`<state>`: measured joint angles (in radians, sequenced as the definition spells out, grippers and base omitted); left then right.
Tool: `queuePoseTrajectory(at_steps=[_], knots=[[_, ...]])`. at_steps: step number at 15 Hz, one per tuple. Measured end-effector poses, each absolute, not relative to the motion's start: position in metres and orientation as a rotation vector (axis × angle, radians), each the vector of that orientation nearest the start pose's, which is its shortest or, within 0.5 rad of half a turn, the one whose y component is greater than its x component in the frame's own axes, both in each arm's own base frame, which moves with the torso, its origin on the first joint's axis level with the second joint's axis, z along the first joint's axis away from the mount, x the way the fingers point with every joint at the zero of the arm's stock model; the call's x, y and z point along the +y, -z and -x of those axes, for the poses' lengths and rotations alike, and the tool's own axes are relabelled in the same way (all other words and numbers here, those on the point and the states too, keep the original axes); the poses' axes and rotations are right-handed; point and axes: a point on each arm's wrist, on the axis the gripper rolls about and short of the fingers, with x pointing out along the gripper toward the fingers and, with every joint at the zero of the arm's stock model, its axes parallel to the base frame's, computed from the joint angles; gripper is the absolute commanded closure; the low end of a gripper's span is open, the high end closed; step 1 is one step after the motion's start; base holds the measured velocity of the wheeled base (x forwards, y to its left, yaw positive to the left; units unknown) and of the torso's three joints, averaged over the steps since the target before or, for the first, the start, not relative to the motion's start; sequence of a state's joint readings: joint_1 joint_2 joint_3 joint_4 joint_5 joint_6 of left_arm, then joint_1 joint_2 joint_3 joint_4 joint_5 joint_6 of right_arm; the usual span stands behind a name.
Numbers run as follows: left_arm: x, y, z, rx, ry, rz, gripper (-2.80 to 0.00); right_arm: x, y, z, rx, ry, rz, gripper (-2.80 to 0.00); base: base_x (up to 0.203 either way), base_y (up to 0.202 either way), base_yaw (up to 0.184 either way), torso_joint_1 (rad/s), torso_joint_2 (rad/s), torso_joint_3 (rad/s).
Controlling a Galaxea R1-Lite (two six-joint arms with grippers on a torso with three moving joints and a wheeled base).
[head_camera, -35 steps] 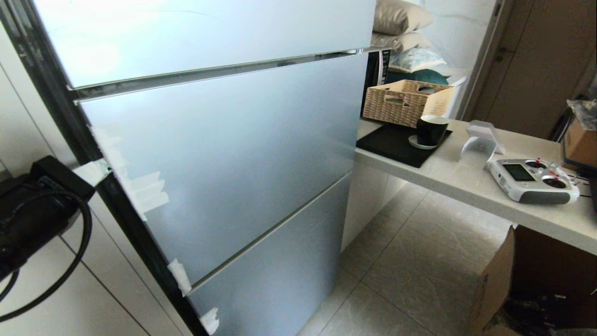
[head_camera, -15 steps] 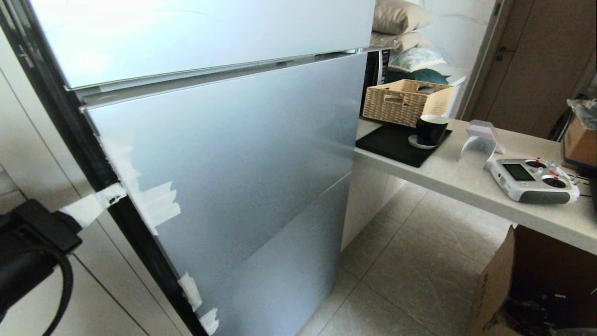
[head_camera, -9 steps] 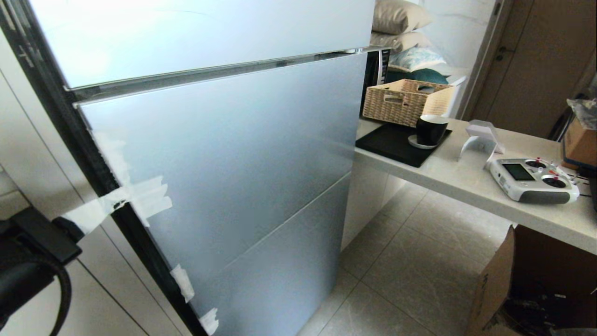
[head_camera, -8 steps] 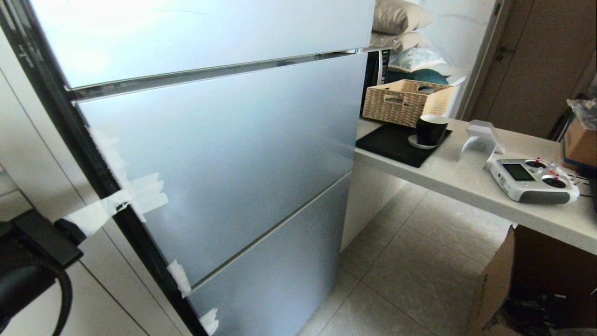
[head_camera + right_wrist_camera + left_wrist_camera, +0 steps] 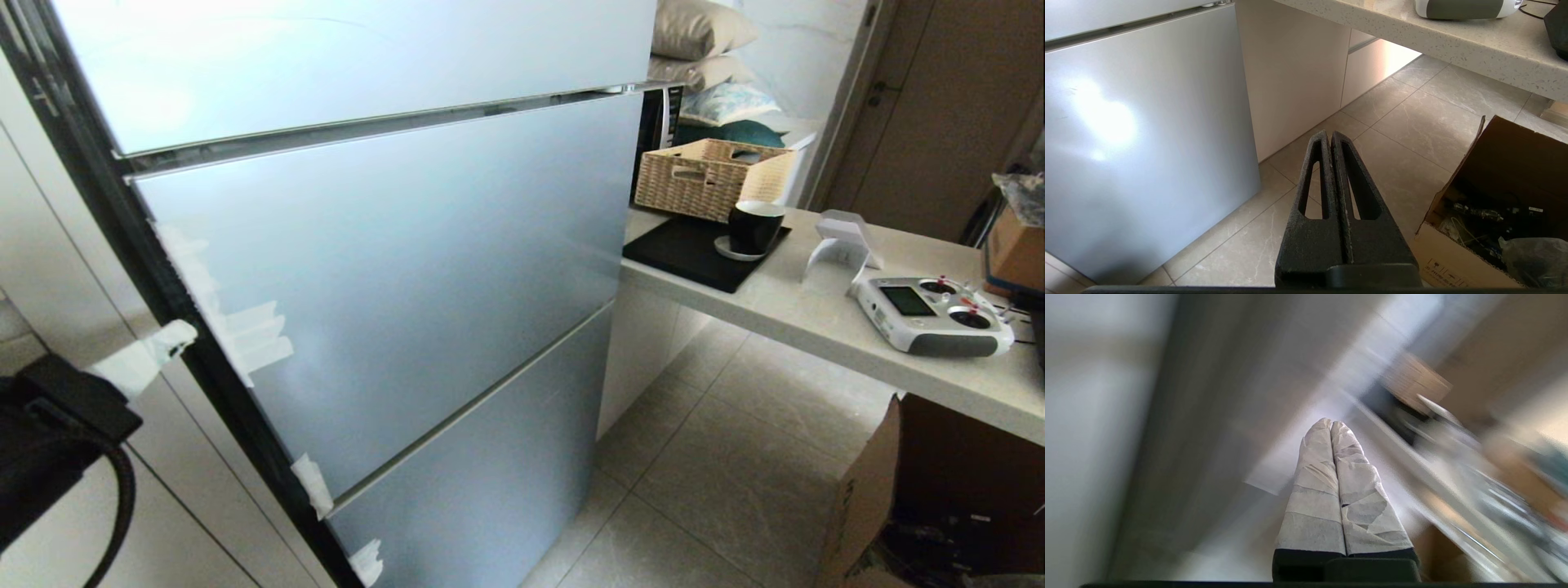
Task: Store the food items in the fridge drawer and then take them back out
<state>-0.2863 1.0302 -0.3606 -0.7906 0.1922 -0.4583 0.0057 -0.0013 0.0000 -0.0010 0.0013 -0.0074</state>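
Where fridge edge runs, left gripper fingers pressed together, seemingly just beside; right gripper fingers together.

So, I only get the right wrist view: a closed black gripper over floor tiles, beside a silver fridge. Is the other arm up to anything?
Observer: Yes. In the head view the left gripper is at the left edge of the fridge's middle door.
Operator: Is it holding anything?
Observer: No. In the left wrist view its white-taped fingers are pressed together with nothing between them.
Operator: And is that door open?
Observer: It looks shut in the head view, its front level with the lower door.
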Motion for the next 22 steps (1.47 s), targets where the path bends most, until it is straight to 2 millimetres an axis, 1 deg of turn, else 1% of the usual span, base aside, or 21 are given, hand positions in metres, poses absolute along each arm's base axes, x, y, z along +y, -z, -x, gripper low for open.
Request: queuePoseTrajectory(at_steps=[1,4,5,7,12,14,17,22], knots=[[-0.028,-0.223,-0.125,-0.127,0.048,0.467,0.00,0.000,-0.076,0.023,-0.002,-0.007,0.007,0.00,0.000,0.000,0.000,0.000,0.00,0.000],[-0.017,-0.231,-0.119,-0.188,-0.036,0.452,0.00,0.000,-0.076,0.023,-0.003,-0.007,0.007,0.00,0.000,0.000,0.000,0.000,0.00,0.000],[-0.015,-0.234,-0.120,-0.201,-0.055,0.450,0.00,0.000,-0.076,0.023,-0.003,-0.007,0.008,0.00,0.000,0.000,0.000,0.000,0.00,0.000],[-0.014,-0.238,-0.129,-0.200,-0.071,0.448,0.00,0.000,-0.076,0.023,-0.002,-0.007,0.007,0.00,0.000,0.000,0.000,0.000,0.00,0.000],[-0.019,-0.245,-0.166,-0.166,-0.072,0.475,0.00,0.000,-0.076,0.023,-0.002,-0.007,0.007,0.00,0.000,0.000,0.000,0.000,0.00,0.000],[-0.020,-0.246,-0.176,-0.156,-0.073,0.475,0.00,0.000,-0.076,0.023,-0.003,-0.007,0.007,0.00,0.000,0.000,0.000,0.000,0.00,0.000],[-0.025,-0.245,-0.182,-0.134,-0.036,0.481,0.00,0.000,-0.076,0.023,-0.003,-0.007,0.007,0.00,0.000,0.000,0.000,0.000,0.00,0.000],[-0.041,-0.244,-0.179,-0.108,0.060,0.534,0.00,0.000,-0.076,0.023,-0.003,-0.007,0.007,0.00,0.000,0.000,0.000,0.000,0.00,0.000]])
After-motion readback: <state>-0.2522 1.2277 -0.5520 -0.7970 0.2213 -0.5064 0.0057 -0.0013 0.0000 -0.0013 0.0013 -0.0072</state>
